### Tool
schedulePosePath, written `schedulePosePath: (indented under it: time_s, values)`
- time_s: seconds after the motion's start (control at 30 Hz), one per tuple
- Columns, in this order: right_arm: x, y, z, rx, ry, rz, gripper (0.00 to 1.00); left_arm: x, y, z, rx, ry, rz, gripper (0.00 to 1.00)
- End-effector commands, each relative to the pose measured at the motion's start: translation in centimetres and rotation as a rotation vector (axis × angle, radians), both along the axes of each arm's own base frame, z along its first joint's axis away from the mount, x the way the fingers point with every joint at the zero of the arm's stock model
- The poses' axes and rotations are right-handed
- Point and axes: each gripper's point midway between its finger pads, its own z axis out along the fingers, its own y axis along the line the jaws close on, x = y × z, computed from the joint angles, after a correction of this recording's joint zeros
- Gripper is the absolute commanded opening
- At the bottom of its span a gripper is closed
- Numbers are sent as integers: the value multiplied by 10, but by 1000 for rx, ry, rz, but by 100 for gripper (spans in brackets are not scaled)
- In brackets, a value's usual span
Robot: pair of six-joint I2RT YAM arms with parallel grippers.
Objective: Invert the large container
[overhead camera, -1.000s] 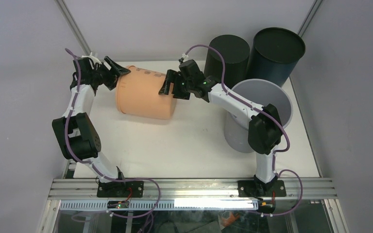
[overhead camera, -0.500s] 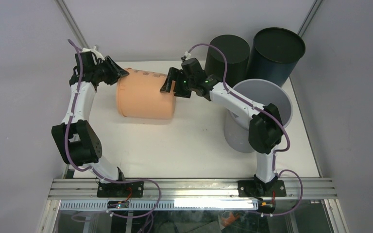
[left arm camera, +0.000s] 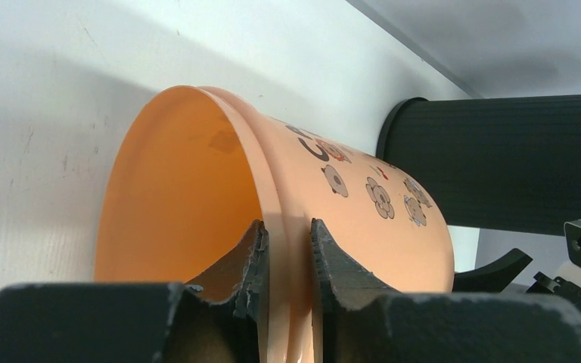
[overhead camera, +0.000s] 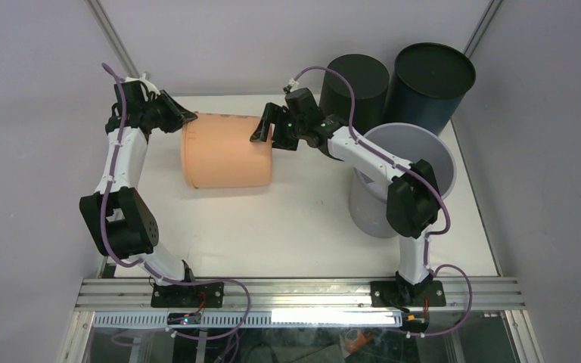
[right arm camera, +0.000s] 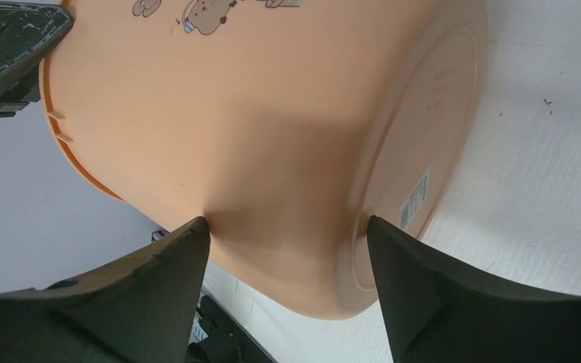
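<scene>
The large container is an orange tub with flower prints. It lies on its side on the white table, its mouth to the left and its base to the right. My left gripper is shut on the tub's rim, one finger inside the mouth and one outside. My right gripper stands open at the base end. In the right wrist view one of its fingertips touches the side wall and the other sits at the base's edge.
Two dark ribbed bins stand at the back right, and the nearer one is behind and to the right of the tub. A grey bucket stands on the right under my right arm. Grey walls close the table in.
My left gripper has closed onto the tub's rim. The tub has swung slightly, and its side now lies more square to the table. My right gripper shifted a little toward the back.
</scene>
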Motion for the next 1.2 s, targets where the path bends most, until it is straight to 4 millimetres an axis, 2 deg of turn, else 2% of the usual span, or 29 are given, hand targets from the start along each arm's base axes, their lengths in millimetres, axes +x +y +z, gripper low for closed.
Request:
schedulePosePath:
  time_s: [0.0, 0.17, 0.33, 0.47, 0.57, 0.67, 0.73, 0.8, 0.83, 0.9, 1.17]
  values:
    - [0, 21, 38, 114, -71, 51, 78, -18, -16, -7, 12, 30, -85, 0]
    - [4, 2, 50, 97, -87, 0, 78, -16, -73, 12, -136, -33, -222, 0]
    - [12, -41, 43, 60, -67, -88, 78, -14, -132, 35, -343, -107, -318, 0]
    - [7, -69, 39, 33, -67, -137, 78, -15, -173, 32, -405, -90, -384, 0]
    - [1, -83, 43, 4, -95, -166, 78, -16, -187, 25, -389, -80, -422, 0]
    - [0, -91, 41, -24, -101, -176, 78, -10, -178, 11, -268, -62, -404, 48]
    - [0, -91, 38, -28, -94, -173, 78, -3, -166, 11, -154, -64, -373, 68]
    - [1, -90, 36, -26, -88, -167, 78, 0, -153, 7, -38, -54, -341, 79]
    - [1, -89, 37, -25, -89, -163, 78, 2, -147, 7, 7, -53, -322, 83]
    - [3, -89, 37, -25, -91, -161, 78, 1, -134, 9, 86, -53, -278, 83]
    - [4, -89, 35, -31, -87, -160, 78, -4, -96, 34, 277, -109, -127, 76]
